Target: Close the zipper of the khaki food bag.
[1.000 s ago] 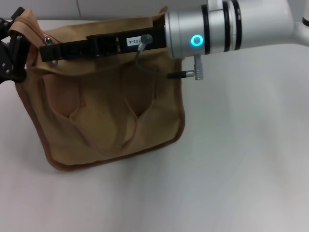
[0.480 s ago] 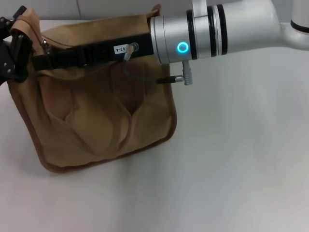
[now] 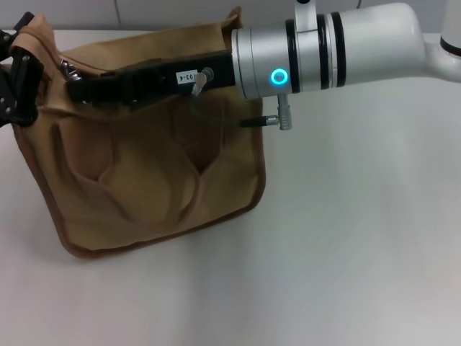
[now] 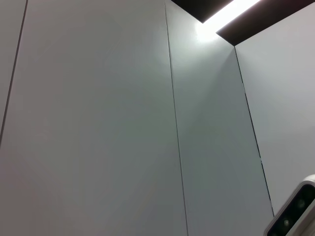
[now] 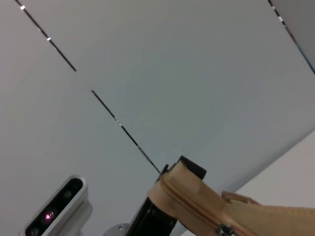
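Observation:
The khaki food bag (image 3: 151,166) sits on the white table, pocket side facing me. My right gripper (image 3: 75,90) reaches from the right across the bag's top, just beside the silver pull tab (image 3: 68,70) at the bag's left end. It hides most of the zipper line. My left gripper (image 3: 18,79) is at the far left, shut on the bag's left end. The right wrist view shows that end of the bag (image 5: 256,219) with the zipper (image 5: 192,206) and the pull tab (image 5: 225,229).
White table (image 3: 360,238) stretches to the right and in front of the bag. The right arm's silver forearm (image 3: 324,47) spans the back right. The left wrist view shows only wall panels (image 4: 98,123), a ceiling light and part of a camera.
The right arm pushed left along the bag's top, then drew back slightly right. The bag shifted a little left. The pull tab stays at the left end. The left gripper kept its place.

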{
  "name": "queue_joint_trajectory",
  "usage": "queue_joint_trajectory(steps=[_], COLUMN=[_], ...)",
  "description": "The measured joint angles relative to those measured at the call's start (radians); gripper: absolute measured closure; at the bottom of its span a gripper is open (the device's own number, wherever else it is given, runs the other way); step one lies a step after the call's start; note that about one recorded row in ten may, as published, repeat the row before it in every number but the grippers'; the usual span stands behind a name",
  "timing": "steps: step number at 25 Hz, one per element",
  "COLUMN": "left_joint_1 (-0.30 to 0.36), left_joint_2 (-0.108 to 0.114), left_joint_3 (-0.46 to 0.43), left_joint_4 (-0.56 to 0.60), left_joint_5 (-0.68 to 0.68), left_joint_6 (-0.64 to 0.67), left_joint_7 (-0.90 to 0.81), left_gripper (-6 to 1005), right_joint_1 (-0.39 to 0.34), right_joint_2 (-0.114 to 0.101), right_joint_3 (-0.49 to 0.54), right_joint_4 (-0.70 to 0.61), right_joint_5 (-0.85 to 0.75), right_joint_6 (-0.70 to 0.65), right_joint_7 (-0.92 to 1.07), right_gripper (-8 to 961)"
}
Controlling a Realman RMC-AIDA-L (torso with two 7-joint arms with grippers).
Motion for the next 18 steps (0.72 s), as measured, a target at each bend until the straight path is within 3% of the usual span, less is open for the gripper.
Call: queue_joint_trajectory(steps=[10, 18], left_joint_1=[0.009, 0.009], left_joint_2=[0.001, 0.002], left_joint_3=[-0.005, -0.006], left_joint_4=[0.0, 0.0], left_joint_5=[0.001, 0.001], left_joint_6=[-0.004, -0.01], left_joint_7=[0.0, 0.0], left_gripper=[967, 965], right_joint_1=[-0.013, -0.026], right_joint_2=[0.0, 0.0], right_joint_3=[-0.002, 0.0], right_joint_4=[-0.01, -0.015], right_joint_5=[0.006, 0.008], right_joint_6=[-0.005, -0.005], right_joint_7=[-0.08, -0.093], right_gripper=[945, 945])
